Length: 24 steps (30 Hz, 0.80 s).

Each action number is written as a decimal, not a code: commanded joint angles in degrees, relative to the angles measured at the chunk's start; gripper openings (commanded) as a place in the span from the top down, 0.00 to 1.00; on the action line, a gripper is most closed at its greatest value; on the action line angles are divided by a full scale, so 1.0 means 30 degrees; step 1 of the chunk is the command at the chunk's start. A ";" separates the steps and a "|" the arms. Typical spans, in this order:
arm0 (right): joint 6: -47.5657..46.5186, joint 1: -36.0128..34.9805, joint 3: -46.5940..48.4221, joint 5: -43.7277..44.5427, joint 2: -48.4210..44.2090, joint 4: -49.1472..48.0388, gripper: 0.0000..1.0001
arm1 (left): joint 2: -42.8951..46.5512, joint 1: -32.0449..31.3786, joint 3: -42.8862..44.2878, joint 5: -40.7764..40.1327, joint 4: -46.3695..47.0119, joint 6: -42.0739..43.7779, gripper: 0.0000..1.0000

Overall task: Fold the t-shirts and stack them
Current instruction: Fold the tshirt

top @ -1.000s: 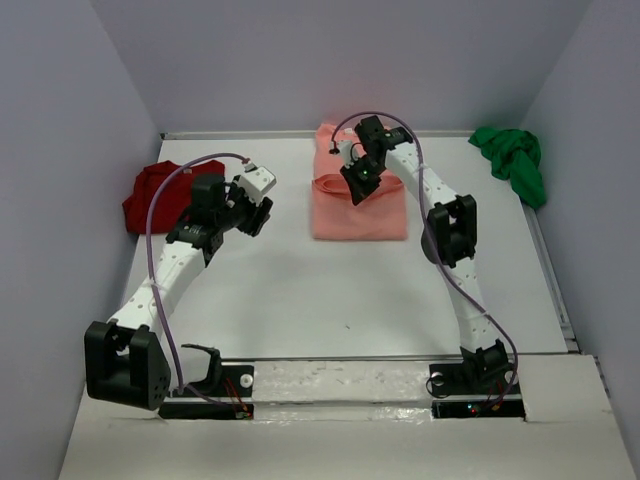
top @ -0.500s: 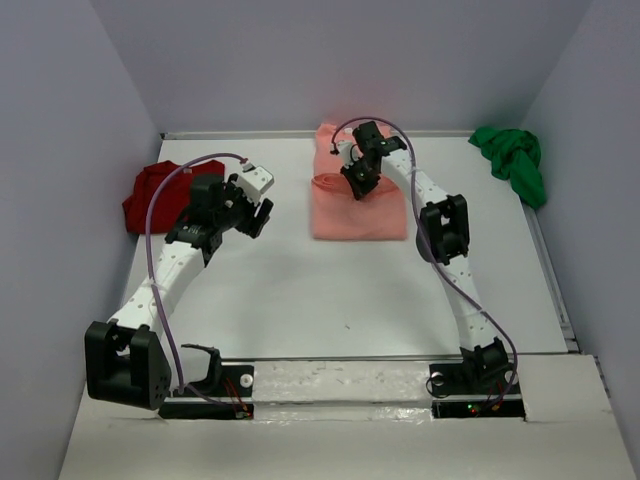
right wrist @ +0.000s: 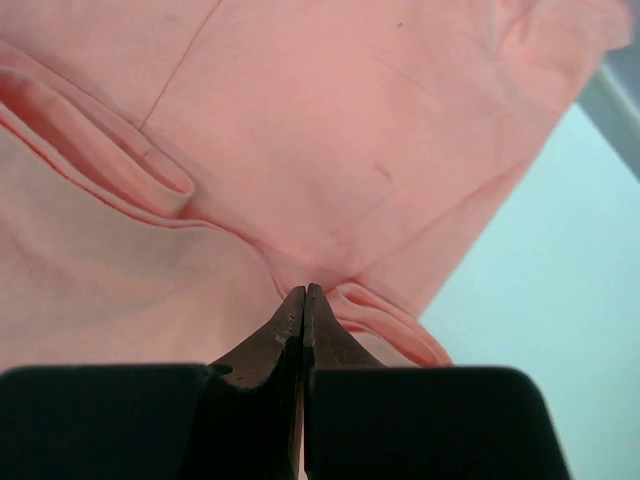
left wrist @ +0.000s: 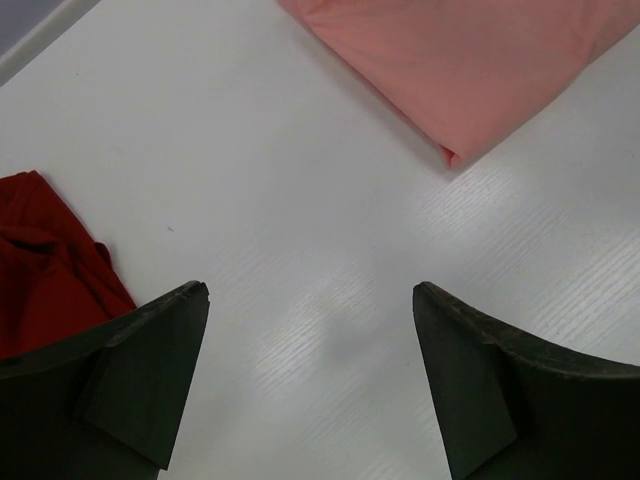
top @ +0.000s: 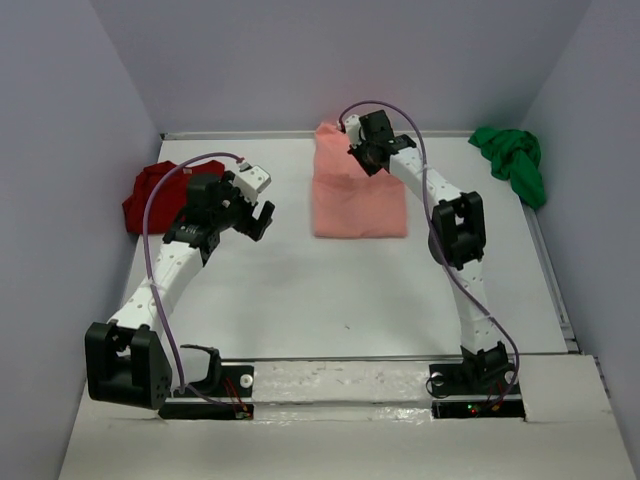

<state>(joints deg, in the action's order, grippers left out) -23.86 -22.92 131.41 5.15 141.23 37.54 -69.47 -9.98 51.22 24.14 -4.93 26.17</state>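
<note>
Salmon-pink t-shirt (top: 358,200) lies against the middle of the far edge of our white surface (top: 330,300), its near part folded flat and square. Our right claw (right wrist: 303,292) sits over the shirt's far part, jaws pressed together on a small gathered pucker of that cloth, with folds running away from the tips. Our left claw (left wrist: 310,300) hovers above bare surface, jaws spread wide and holding nothing, with a folded corner of the pink shirt ahead of it. We see the dark red t-shirt (top: 150,195) crumpled at the left edge near the far corner. The green t-shirt (top: 512,160) is bunched in the far right corner, well apart from both claws.
</note>
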 commanded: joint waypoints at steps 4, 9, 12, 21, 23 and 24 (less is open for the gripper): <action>-0.0047 0.0051 -0.4892 0.0835 -0.6868 -0.1062 0.91 | 0.0512 0.0307 -0.0023 0.2112 0.1495 -0.2157 0.01; 0.0831 0.0051 -0.9871 0.0979 -1.0362 0.0025 0.48 | -0.0191 0.0806 -0.1455 0.5012 0.4069 -0.5965 0.01; 0.1737 0.0051 -1.2597 0.0950 -1.2092 0.0813 0.45 | -0.0718 0.0836 -0.3414 0.7210 0.6558 -0.8747 0.01; 0.3821 0.0723 -1.6235 -0.0075 -1.3590 0.2104 0.45 | -0.5052 0.0836 -0.3803 0.9177 0.9406 -1.2532 0.01; 0.4056 0.0725 -1.6353 -0.0191 -1.3473 0.2135 0.45 | -0.6136 0.0806 -0.3540 0.9209 0.9552 -1.2912 0.01; 0.3940 0.0725 -1.6412 -0.0163 -1.3386 0.2222 0.45 | -0.6516 0.0806 -0.3394 0.9151 0.9582 -1.3146 0.01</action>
<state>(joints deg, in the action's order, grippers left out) -14.20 -21.28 81.84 5.93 102.00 43.88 -86.15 -7.64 39.83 48.01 18.76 -8.71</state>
